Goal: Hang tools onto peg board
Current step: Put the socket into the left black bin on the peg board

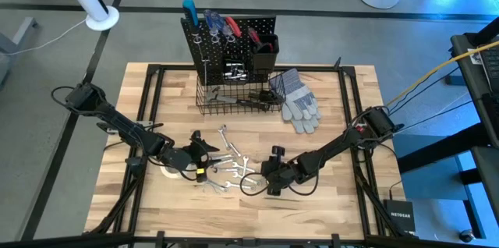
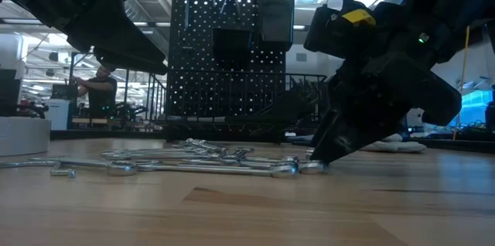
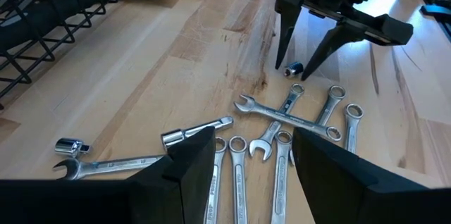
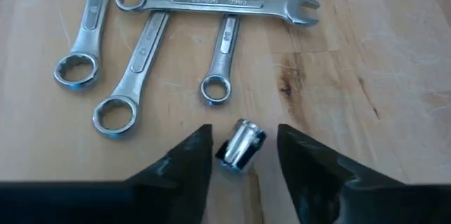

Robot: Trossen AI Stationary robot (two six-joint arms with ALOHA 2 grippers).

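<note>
Most of the loose tools are still lying on the table [image 1: 351, 178], so the job is judged well short of complete. Nearest the front edge, at about six o'clock from the table's middle, a scatter of silver wrenches [image 1: 230, 168] is resting flat on the wood, several crossing one another. The right gripper [image 4: 243, 155] is working at the three o'clock edge of that scatter: its fingers are standing apart on either side of a small silver socket [image 4: 239, 144], tips down at the wood, not yet clamping it as far as the right wrist view shows. The left gripper [image 3: 251, 160] is hovering at the nine o'clock side of the same pile, jaws parted and holding nothing. A short socket extension [image 3: 196, 131] is lying among the wrenches near it.

Farther back, at about two o'clock, a pair of grey gloves [image 1: 299, 100] is lying beside the wire basket [image 1: 234, 100]. At twelve o'clock the peg board [image 1: 230, 41] is standing upright, already carrying a few red- and blue-handled tools on its hooks.

Hanging of the wrenches appears not yet begun. The basket's contents are hard to make out, and something pale under the left arm cannot be identified. The low view is partly blocked by both arms. A person is showing far off in the room behind.
</note>
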